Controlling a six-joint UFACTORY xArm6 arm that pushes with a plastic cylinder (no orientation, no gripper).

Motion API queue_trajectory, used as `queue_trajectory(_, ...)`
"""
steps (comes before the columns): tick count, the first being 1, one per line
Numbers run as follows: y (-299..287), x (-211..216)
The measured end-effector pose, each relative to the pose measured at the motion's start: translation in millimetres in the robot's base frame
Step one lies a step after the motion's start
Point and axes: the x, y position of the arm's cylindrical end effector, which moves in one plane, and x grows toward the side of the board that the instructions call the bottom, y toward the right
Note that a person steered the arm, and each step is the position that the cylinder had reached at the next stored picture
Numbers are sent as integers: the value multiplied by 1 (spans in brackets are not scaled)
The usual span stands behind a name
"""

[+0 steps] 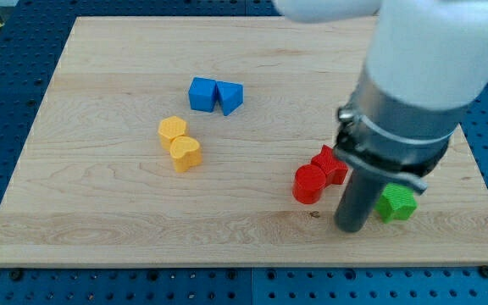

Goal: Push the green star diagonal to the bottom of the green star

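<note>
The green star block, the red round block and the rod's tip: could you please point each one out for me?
Green star block [397,204], camera view, on its top face.
Red round block [308,183], camera view, on its top face.
My tip [350,227], camera view, on the rod's lower end, left of the star.

Arm: a big white and grey arm [413,76] is seen coming down from the view's top right corner.
Arm's look: its upper part is white, and a grey band with a dark clamp is found lower down.
Rod: a straight dark rod [356,199] is held upright under the clamp.
My tip [351,229]: the tip is set down just beside the green star [396,204], on the star's left in the view.
Touch: it cannot be told whether the star is touched by the tip.
Height: the tip is placed a little lower in the view than the star's middle.
</note>
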Motion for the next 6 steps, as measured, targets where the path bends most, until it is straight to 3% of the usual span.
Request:
queue_trajectory(1,28,-9)
queue_trajectory(6,41,8)
